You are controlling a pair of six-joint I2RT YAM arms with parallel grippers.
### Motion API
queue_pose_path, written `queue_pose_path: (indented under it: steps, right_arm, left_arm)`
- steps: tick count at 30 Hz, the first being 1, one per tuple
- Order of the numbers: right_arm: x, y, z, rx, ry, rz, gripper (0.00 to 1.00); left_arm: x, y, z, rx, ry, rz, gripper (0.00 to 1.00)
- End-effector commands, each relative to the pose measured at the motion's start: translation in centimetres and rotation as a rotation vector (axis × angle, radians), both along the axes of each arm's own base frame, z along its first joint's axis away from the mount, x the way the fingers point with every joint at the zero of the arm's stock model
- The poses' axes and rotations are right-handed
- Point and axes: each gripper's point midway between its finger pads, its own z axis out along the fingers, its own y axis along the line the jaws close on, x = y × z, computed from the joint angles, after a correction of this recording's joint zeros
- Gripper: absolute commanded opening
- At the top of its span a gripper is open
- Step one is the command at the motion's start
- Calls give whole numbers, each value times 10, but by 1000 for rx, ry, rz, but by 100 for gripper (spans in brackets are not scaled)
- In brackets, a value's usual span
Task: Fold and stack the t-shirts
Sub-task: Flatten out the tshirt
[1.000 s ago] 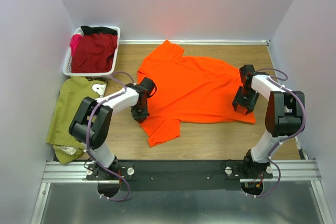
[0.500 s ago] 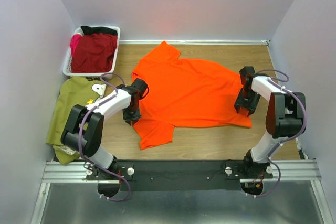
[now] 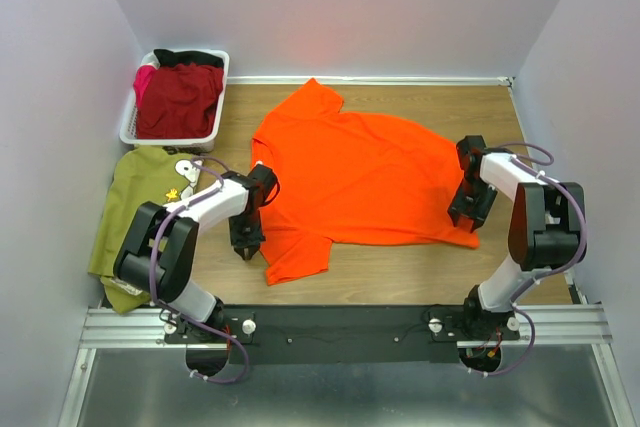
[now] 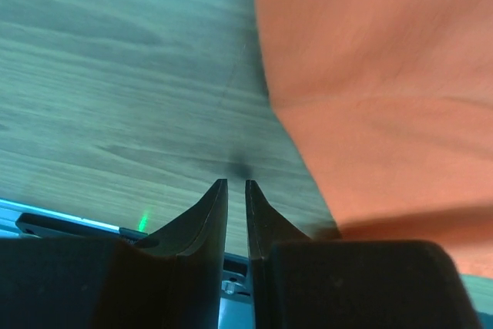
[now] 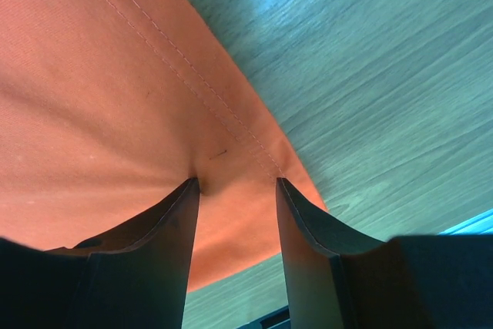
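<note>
A bright orange t-shirt lies spread flat on the wooden table. My left gripper is shut and empty over bare wood just left of the shirt's near sleeve. In the left wrist view the left gripper has its fingers together and the orange cloth lies to its right. My right gripper is open at the shirt's near right corner. In the right wrist view the right gripper has its fingertips resting on the orange cloth by the stitched hem, gripping nothing. An olive green t-shirt with a cartoon-dog print lies at the left.
A white slatted basket at the back left holds dark red t-shirts and a bit of pink cloth. Walls close in the table on the left, back and right. The metal rail with the arm bases runs along the near edge.
The orange shirt has slid to the left. My left gripper has come off the shirt's edge and moved nearer, onto bare wood. My right gripper has shifted slightly nearer along the hem.
</note>
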Motion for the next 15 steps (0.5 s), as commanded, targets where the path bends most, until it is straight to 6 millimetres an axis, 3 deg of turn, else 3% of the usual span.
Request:
queue_pose_path:
  steps: [1,4,5,7,8,10,11,13,14,15]
  right_arm:
    - [-10,-5,9,-27,15,-25,53]
    - [10,-8,30,-45,-67,-34,53]
    - [16,-8,36,-49,-93,-32,53]
    - [40,-10,59,-59,-180,-33,53]
    - [49,-12,67,-65,-208,-32,53]
    - [72,-17,84,-93,-269,-38,54]
    - [79,-19,89,-103,-284,-38,55]
    - [107,-19,103,-107,-352,-36,56]
    - [117,-18,95,-97,-338,-21,57]
    - [131,-14,94,-75,-358,-14,57]
  left_arm:
    - [1,1,13,1,-23,20,20]
    - [40,-2,52,20,-157,21,20]
    - [64,-9,77,5,-235,25,19]
    - [89,-11,97,22,-303,23,19]
    - [113,-18,119,0,-380,27,19]
    - [140,-17,125,12,-414,35,20]
    - [162,-24,141,-18,-478,41,20]
    - [188,-30,136,-36,-491,30,19]
    - [212,-37,147,-56,-556,34,19]
    - [224,-43,133,-65,-535,26,19]
